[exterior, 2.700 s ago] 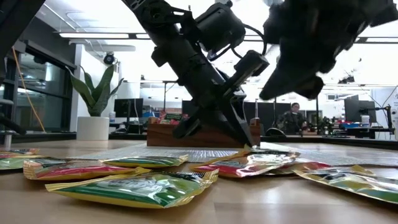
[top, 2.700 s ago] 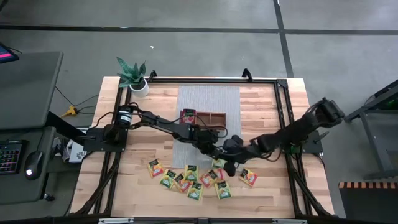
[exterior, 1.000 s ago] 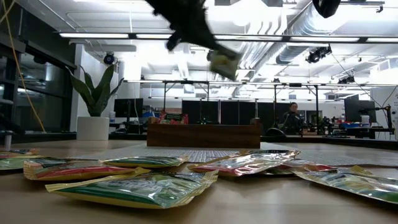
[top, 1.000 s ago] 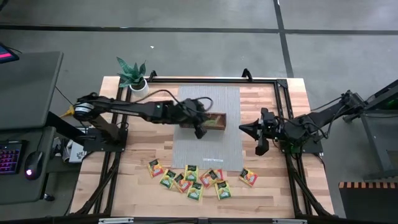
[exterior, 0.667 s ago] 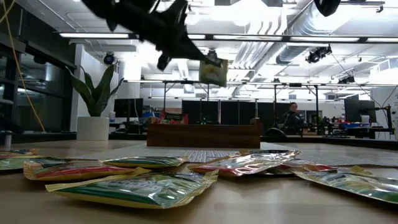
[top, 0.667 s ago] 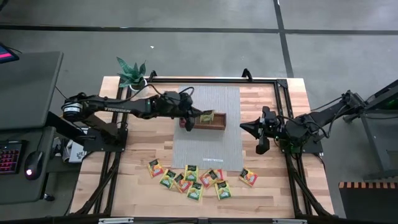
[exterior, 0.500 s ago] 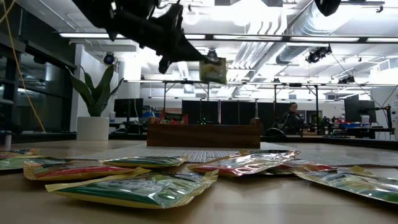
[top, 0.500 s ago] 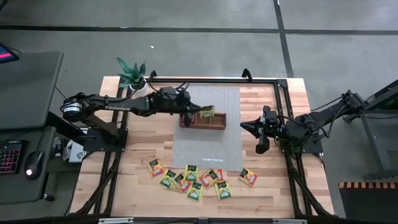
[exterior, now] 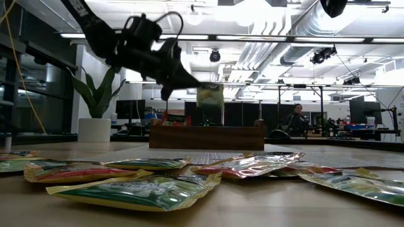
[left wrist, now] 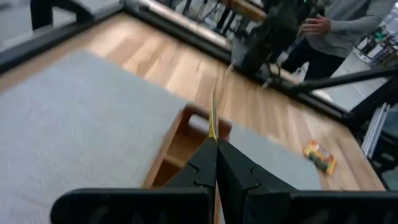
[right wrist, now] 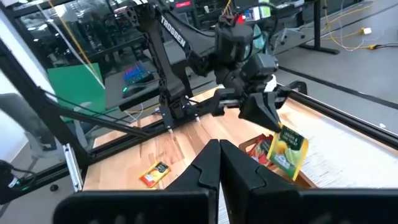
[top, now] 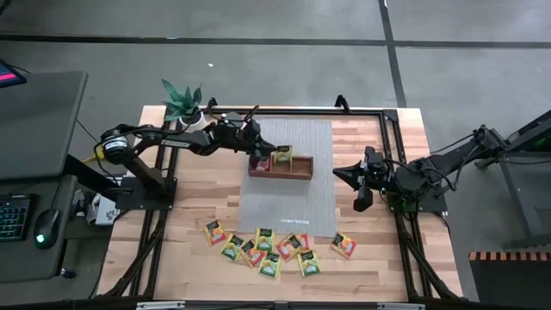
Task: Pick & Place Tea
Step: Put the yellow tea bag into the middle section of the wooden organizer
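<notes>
Left claw [top: 274, 156] pinches a yellow-green tea packet [exterior: 210, 96] by its upper edge; we see it hanging upright just above the wooden tray [top: 299, 172], over a middle compartment; right claw [top: 340, 175], shut and empty, waits well apart.

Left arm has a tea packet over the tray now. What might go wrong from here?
1. The left gripper pinches the yellow-green packet only by its top edge, so it hangs loose; on release it may catch the wooden tray wall instead of dropping in.
2. A red packet already stands in the tray's end compartment, so a drop there could crowd it.
3. The right gripper waits shut beside the mat, apart from the tray, so a clash looks unlikely.
</notes>
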Motion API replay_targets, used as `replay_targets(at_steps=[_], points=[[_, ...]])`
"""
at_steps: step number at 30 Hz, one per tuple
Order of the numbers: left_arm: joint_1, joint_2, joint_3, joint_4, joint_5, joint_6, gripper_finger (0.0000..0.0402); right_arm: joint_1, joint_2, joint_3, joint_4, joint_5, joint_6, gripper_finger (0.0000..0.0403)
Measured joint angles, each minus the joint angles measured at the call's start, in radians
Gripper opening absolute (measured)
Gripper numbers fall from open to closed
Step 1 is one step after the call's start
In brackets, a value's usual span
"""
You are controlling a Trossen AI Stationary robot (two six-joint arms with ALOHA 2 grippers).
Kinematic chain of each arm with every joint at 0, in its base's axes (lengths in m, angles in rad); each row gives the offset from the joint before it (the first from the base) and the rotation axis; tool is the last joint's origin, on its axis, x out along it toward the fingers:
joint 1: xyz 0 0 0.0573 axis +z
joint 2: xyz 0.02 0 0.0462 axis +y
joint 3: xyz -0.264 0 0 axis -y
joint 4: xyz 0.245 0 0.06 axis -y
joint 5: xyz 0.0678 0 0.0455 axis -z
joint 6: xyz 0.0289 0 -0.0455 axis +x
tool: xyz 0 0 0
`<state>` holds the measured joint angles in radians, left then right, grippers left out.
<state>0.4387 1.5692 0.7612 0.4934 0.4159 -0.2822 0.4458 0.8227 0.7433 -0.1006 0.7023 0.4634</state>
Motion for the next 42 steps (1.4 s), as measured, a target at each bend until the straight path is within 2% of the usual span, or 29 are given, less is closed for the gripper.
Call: replay_targets(at_steps=[8, 18, 26, 42], points=[[0.020, 0.105, 0.000, 0.057, 0.067, -0.011, 0.0000, 0.000, 0.000, 0.000, -0.001, 0.018, 0.009, 0.0002], [0.020, 0.153, 0.001, 0.058, 0.065, -0.011, 0.0000, 0.000, 0.000, 0.000, -0.001, 0.028, 0.026, 0.0005], [0.023, 0.154, 0.001, 0.050, -0.019, -0.014, 0.0000, 0.000, 0.000, 0.000, -0.001, 0.028, 0.033, 0.0006], [0.026, 0.154, 0.001, -0.027, -0.042, -0.038, 0.0001, 0.000, 0.000, 0.000, -0.001, 0.027, 0.026, 0.0009]])
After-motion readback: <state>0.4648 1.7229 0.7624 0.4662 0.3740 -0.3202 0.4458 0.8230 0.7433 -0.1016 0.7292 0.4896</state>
